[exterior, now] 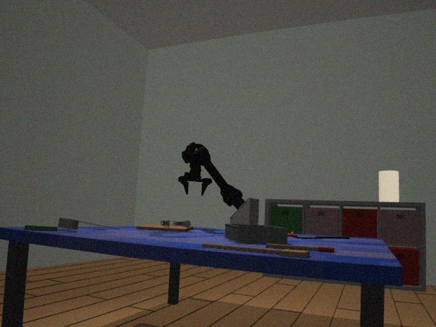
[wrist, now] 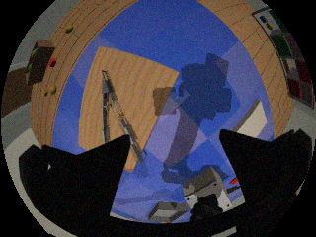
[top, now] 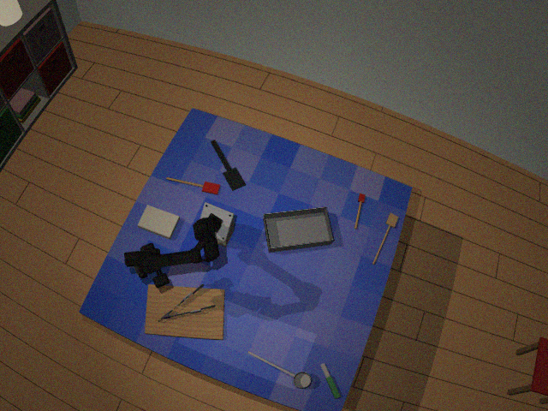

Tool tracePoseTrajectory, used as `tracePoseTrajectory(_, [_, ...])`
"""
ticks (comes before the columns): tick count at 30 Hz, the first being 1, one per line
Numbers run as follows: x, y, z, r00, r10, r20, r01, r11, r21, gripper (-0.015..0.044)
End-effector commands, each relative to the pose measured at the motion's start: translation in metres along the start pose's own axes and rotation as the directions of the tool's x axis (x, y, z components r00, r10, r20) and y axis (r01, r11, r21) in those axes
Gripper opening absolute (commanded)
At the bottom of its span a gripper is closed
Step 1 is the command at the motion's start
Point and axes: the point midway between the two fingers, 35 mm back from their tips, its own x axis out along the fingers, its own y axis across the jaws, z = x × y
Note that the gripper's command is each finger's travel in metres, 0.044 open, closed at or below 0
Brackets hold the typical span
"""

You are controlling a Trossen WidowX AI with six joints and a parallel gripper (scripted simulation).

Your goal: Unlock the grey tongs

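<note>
The grey tongs (top: 187,304) (exterior: 175,223) (wrist: 118,115) lie spread in a V on the wooden board (top: 194,328) (exterior: 151,227) (wrist: 148,73), near the table's front left. My gripper (top: 158,278) (exterior: 194,193) (wrist: 177,137) is open and empty. It hangs well above the table, just off the board's back edge and clear of the tongs. The grey roasting tin (top: 297,211) (exterior: 255,234) stands empty in the middle of the blue table.
A white block (top: 157,220), a red spatula (top: 199,184) and a black spatula (top: 228,165) lie behind the arm's base. A small red spatula (top: 359,207) and a wooden spatula (top: 384,234) lie right of the tin. A ladle (top: 288,372) and a green-handled tool (top: 330,380) lie at the front.
</note>
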Motion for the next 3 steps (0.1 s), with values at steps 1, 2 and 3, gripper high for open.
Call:
tracePoseTrajectory(1, [-0.0003, 0.0006, -0.0001, 1.000, 0.004, -0.001, -0.004, 1.000, -0.002, 0.0440])
tracePoseTrajectory(2, [-0.0003, 0.0006, -0.0001, 1.000, 0.004, -0.001, -0.004, 1.000, -0.002, 0.0440])
tracePoseTrajectory(3, [-0.0003, 0.0006, -0.0001, 1.000, 0.004, -0.001, -0.004, 1.000, -0.002, 0.0440])
